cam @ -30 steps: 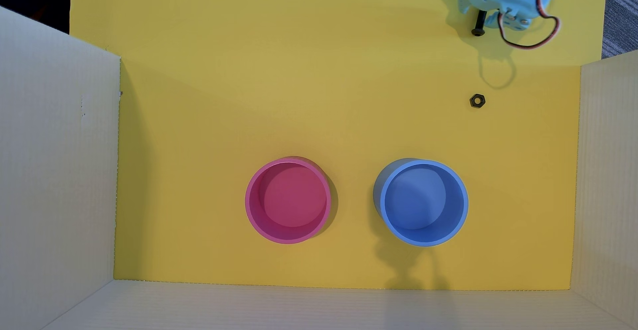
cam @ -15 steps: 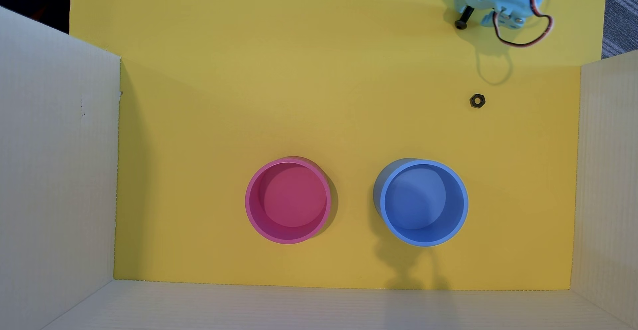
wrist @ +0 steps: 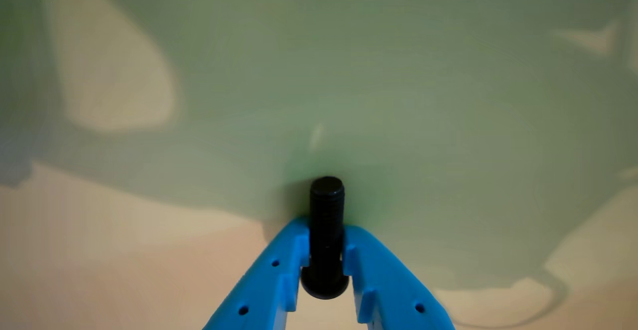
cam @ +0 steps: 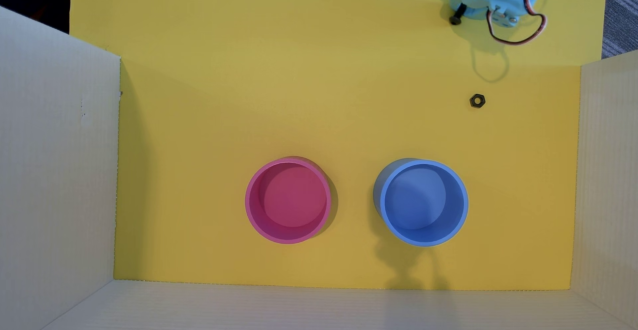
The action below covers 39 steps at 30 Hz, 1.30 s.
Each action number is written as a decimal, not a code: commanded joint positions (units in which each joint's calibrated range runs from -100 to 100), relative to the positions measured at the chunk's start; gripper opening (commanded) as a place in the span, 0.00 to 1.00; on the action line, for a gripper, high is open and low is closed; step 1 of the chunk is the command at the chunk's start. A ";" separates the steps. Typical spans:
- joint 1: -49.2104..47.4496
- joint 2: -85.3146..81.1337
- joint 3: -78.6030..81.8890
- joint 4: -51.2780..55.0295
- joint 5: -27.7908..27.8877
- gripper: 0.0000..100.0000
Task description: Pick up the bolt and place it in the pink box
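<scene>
1. In the overhead view, the light blue gripper (cam: 461, 11) is sitting at the one o'clock corner of the yellow floor sheet (cam: 310, 92), with red and black wires (cam: 518, 38) looping below it. The bolt (cam: 456, 16) is sticking out from the gripper's left side, its long axis slanting from upper right toward seven o'clock; one end is hidden under the gripper. Whether it is touching the sheet cannot be told here.

2. In the same view, the hexagonal nut (cam: 477, 101) is lying at about six o'clock from the gripper, apart from it. The pink box (cam: 288, 200) and the blue round cup (cam: 422, 202) are standing side by side toward six o'clock, both showing bare bottoms, pink on the left. Pale cardboard walls (cam: 58, 164) are closing in the sheet on three sides.

3. In the wrist view, the blue fingers (wrist: 271, 270) are pinching the bolt (wrist: 326, 220) on its shank just above the rounded head. Its axis is running six to twelve o'clock, head at six, threaded end at twelve. This grip is visible only here; the cups and nut are visible only from overhead.
</scene>
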 commanded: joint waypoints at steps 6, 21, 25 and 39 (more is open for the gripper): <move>6.80 -5.05 -15.12 8.76 -1.07 0.01; 39.54 -9.76 -31.49 3.87 -7.69 0.01; 43.96 -9.76 -30.95 -1.96 -8.57 0.01; 47.27 9.85 -44.70 -5.14 -8.62 0.01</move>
